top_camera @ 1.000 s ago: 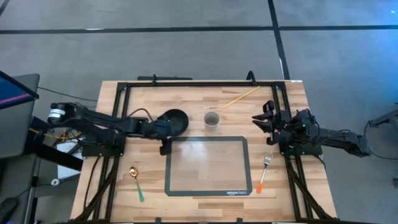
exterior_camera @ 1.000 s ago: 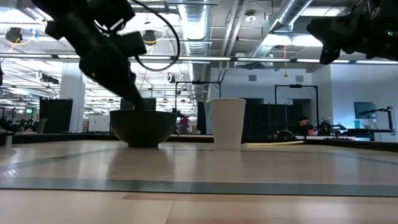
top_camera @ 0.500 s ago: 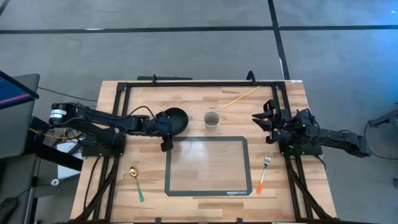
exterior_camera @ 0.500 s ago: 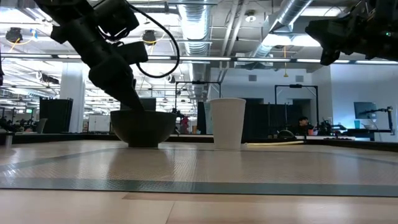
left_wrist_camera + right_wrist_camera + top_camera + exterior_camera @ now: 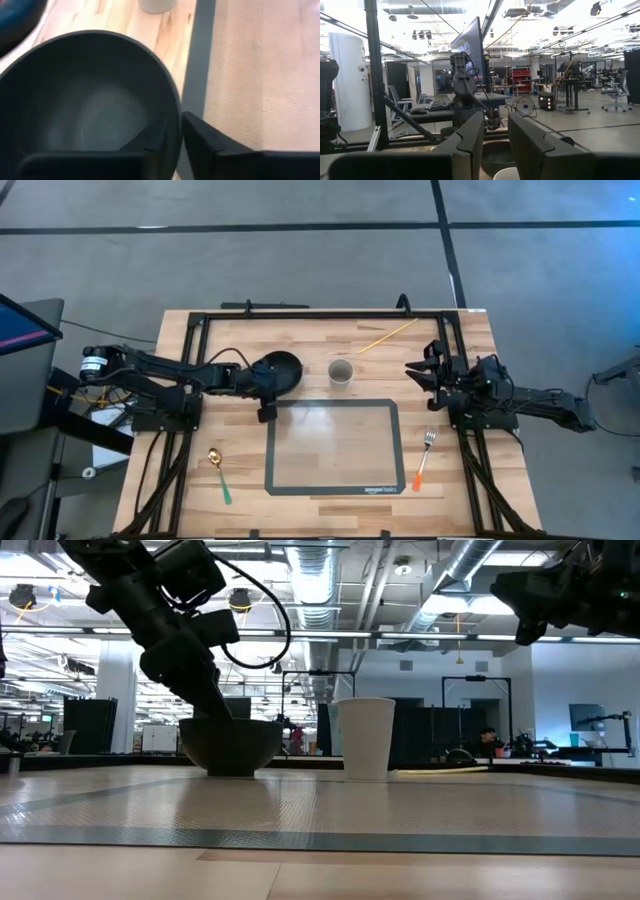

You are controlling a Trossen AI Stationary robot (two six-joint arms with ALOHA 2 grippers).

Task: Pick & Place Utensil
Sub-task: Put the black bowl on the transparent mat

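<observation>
A black bowl (image 5: 284,368) stands on the wooden table left of a white cup (image 5: 341,372). My left gripper (image 5: 172,134) is at the bowl's near rim and shut on it. My right gripper (image 5: 413,370) hovers open over the table's right side, high above the table in the low view, with nothing between its fingers (image 5: 470,137). A spoon with a green handle (image 5: 219,473) lies near the front left. A fork with an orange handle (image 5: 424,456) lies at the front right. Between them lies a clear mat with a dark border (image 5: 335,445). My left gripper has the bowl's rim (image 5: 176,112) on the side toward the mat, with one finger inside the bowl (image 5: 152,140) and one outside (image 5: 200,140). The fingers slant down from the table's left. The bowl stands upright on the table (image 5: 232,745).
A thin yellow stick (image 5: 386,335) lies at the far right of the table. A black frame (image 5: 300,313) runs along the far edge and down both sides. The mat's surface is bare.
My left arm has tipped a little steeper and drawn slightly toward the table's far edge at the bowl's rim. The bowl has stayed where it was.
</observation>
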